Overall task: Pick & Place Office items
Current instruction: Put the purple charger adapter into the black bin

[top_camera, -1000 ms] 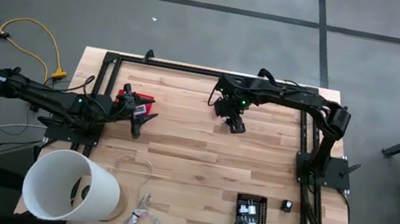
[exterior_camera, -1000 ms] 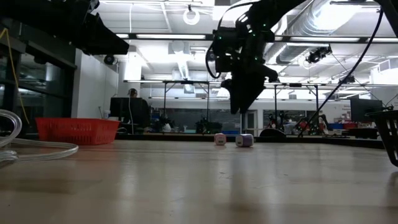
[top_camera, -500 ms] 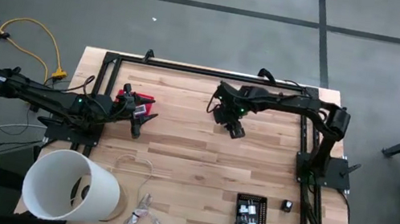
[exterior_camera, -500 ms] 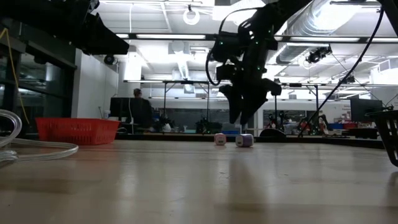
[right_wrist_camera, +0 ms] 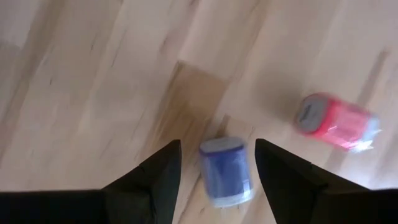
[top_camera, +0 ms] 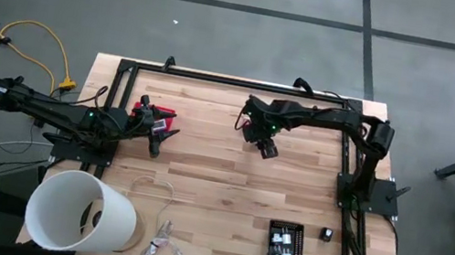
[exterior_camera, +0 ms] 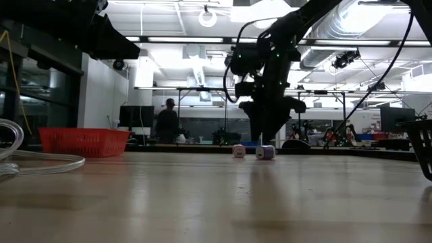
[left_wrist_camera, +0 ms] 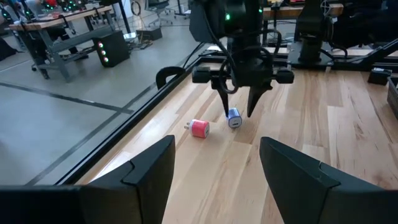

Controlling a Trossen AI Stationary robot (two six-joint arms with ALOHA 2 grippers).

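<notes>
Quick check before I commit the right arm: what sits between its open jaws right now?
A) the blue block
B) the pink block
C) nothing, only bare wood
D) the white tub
A. In the right wrist view the blue block lies between the two dark fingers, with the pink block off to one side; the left wrist view shows the right gripper poised over the same blue piece.

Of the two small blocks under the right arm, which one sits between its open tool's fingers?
The blue block, framed by the right tool. The pink block lies off to one side.
</notes>
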